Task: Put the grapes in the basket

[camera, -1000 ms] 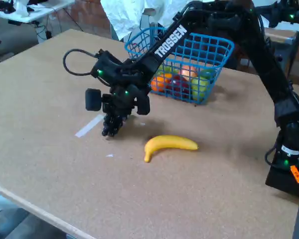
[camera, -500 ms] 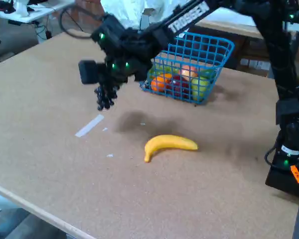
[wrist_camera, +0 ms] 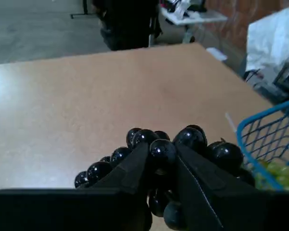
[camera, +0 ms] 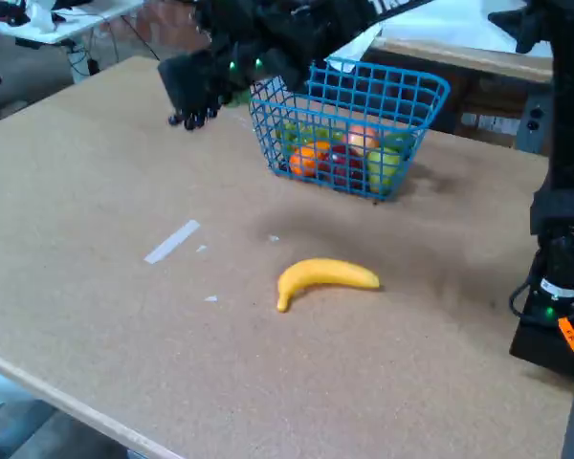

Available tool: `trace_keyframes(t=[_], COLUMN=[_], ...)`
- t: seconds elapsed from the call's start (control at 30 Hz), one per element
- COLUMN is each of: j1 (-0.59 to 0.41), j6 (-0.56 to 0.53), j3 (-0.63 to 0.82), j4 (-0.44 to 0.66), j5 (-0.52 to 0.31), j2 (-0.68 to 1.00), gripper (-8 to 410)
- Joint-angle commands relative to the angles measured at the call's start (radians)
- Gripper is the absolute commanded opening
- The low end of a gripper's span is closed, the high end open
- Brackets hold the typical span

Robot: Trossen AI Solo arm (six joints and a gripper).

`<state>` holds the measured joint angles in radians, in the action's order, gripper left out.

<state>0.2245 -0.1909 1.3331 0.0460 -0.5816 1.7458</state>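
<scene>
Gripped between the two black fingers of the claw: the small bunch of dark purple-black round toy grapes, with beads bulging out on both sides of the near-shut jaws in the wrist view. Held clear of the tan particle-board worktop in the fixed view, up at about 10 o'clock of the blue wire-mesh rectangular basket, just outside its near-left rim. Probably light and lumpy, hard plastic beads loosely joined, so likely to swing or slip sideways if squeezed only at one bead; best taken across the middle of the cluster, as here. Arm stretched across from the base at 3 o'clock of the fixed view, wrist raised above basket height, claw pointing toward the far-left end of the worktop. Basket edge showing at 3 to 4 o'clock in the wrist view, with green fruit inside. Yellow curved toy banana lying on the worktop at 6 o'clock of the basket, well apart from the claw.
</scene>
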Motion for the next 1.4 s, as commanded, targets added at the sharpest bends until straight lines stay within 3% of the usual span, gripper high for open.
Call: trace_keyframes(t=[0.0, 0.2, 0.57, 0.8, 1.37], j1=[-0.002, -0.05, -0.205, -0.306, -0.475], j6=[0.08, 0.12, 0.101, 0.029, -0.08], j3=[0.0, 0.0, 0.0, -0.004, -0.29], j4=[-0.015, -0.008, 0.072, 0.201, 0.044], j5=[-0.069, -0.161, -0.169, -0.169, -0.131], j2=[-0.044, -0.107, -0.208, -0.213, -0.23], gripper=[-1, -1, -1, -1, -1])
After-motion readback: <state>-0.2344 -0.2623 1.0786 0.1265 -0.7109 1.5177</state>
